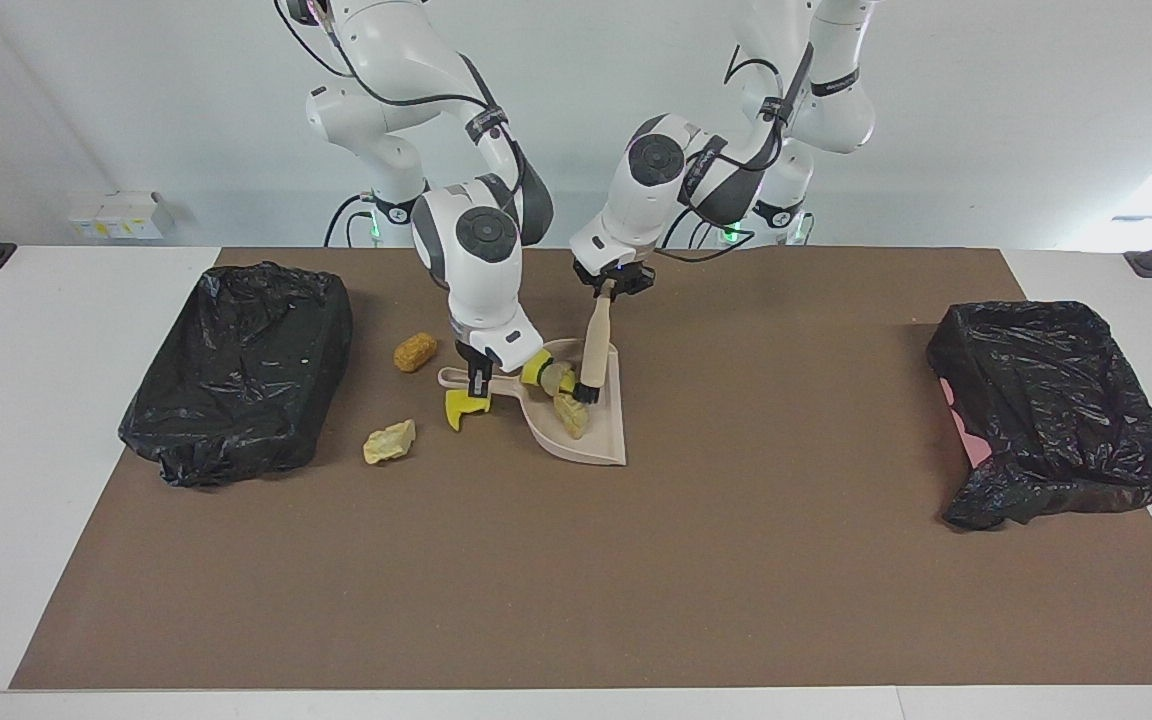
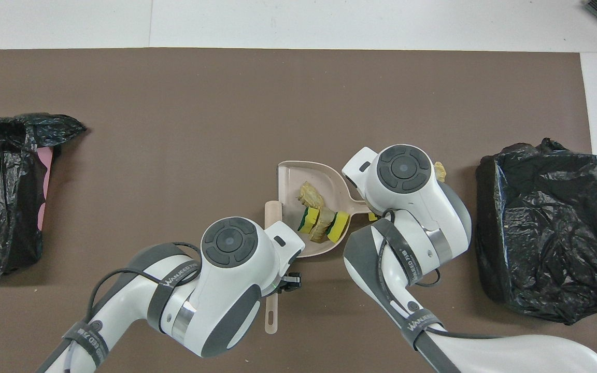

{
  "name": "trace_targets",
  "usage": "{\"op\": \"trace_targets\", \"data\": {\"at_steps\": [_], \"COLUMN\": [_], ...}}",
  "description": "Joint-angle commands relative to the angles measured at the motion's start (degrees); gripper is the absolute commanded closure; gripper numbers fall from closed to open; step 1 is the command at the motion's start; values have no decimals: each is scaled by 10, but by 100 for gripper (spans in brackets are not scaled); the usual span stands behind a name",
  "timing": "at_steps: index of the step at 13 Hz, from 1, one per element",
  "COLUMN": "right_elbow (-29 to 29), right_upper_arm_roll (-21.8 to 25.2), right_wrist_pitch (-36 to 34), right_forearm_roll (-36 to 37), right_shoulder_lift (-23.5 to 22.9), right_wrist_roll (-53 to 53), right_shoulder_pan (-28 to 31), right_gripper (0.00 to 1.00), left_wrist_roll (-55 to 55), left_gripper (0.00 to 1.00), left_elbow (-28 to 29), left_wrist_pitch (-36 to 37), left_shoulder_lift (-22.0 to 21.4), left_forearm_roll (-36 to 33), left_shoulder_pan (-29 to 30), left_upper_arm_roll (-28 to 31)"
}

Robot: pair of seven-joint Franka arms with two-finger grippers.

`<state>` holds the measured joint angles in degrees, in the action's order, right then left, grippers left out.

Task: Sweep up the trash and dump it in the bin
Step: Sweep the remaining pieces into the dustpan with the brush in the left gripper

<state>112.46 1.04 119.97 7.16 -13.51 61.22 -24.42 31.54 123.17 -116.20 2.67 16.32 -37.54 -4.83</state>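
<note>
A beige dustpan (image 1: 598,440) (image 2: 313,178) lies mid-table, and my right gripper (image 1: 481,378) is shut on its handle. My left gripper (image 1: 608,288) is shut on the top of a beige brush (image 1: 593,350) (image 2: 272,211), which leans with its lower end at the pan's mouth. In the pan sit yellow sponge chunks (image 1: 536,371) (image 2: 338,227) and beige lumps (image 1: 571,414) (image 2: 310,194). On the mat toward the right arm's end lie a yellow chunk (image 1: 463,406), a pale lump (image 1: 389,441) (image 2: 439,171) and a brown peanut-shaped lump (image 1: 415,351).
Two bins lined with black bags stand on the brown mat: one (image 1: 236,370) (image 2: 544,233) at the right arm's end, close to the loose scraps, the other (image 1: 1056,410) (image 2: 3,191) at the left arm's end. White table (image 1: 56,400) borders the mat.
</note>
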Motion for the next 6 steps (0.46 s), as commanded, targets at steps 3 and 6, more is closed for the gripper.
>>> {"op": "trace_targets", "data": {"at_steps": [3,6], "right_elbow": [7,-6], "right_upper_arm_roll": [-5,-5], "right_wrist_pitch": [19,22], "right_forearm_roll": [5,0], "right_shoulder_lift": [2,10], "right_wrist_roll": [16,17], "right_shoulder_pan": [22,40], "right_gripper": [100,100], "left_wrist_roll": [136,164], "left_gripper": [100,100], "left_elbow": [7,51], "left_wrist_pitch": [43,27], "left_shoulder_lift": [-32,-64], "left_forearm_roll": [-49,-59], "left_shoulder_pan": [-9,-47], "left_upper_arm_roll": [-7,-8]}}
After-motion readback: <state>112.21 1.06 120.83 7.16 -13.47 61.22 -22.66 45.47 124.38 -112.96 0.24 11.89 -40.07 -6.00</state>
